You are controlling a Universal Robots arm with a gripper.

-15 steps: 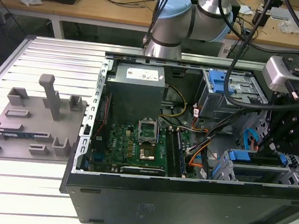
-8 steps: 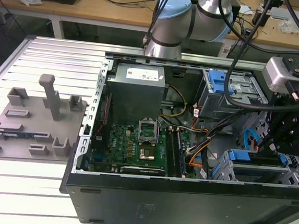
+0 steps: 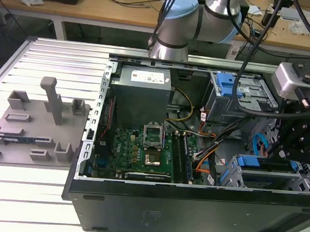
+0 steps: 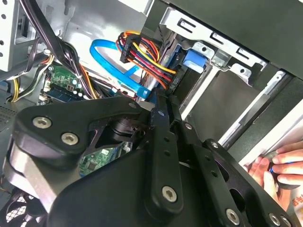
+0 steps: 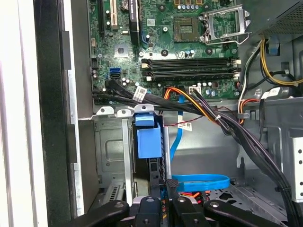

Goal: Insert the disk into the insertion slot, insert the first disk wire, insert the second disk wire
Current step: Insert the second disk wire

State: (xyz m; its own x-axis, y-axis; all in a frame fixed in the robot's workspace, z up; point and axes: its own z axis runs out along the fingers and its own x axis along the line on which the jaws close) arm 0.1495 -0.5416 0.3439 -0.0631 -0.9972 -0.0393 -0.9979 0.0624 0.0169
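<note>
Wires crowded the space around the gripper (image 5: 162,207) inside the open computer case (image 3: 189,217). Its fingers (image 4: 162,142) were pressed close together; whether they pinched anything, I cannot tell. Just ahead of the fingertips sat the disk (image 5: 148,138), its blue carrier end showing in the insertion slot (image 5: 111,151) of the grey cage. A blue flat cable (image 5: 201,181) curved right beside the gripper, almost touching it. In the second wrist view a black plug with red, yellow and orange wires (image 4: 142,54) hung just beyond the fingertips, near the cage. A thick bundle of black cables (image 5: 236,135) ran across farther ahead, between the gripper and the motherboard (image 5: 165,42). A person's hand (image 4: 279,165) rested well apart from the gripper.
</note>
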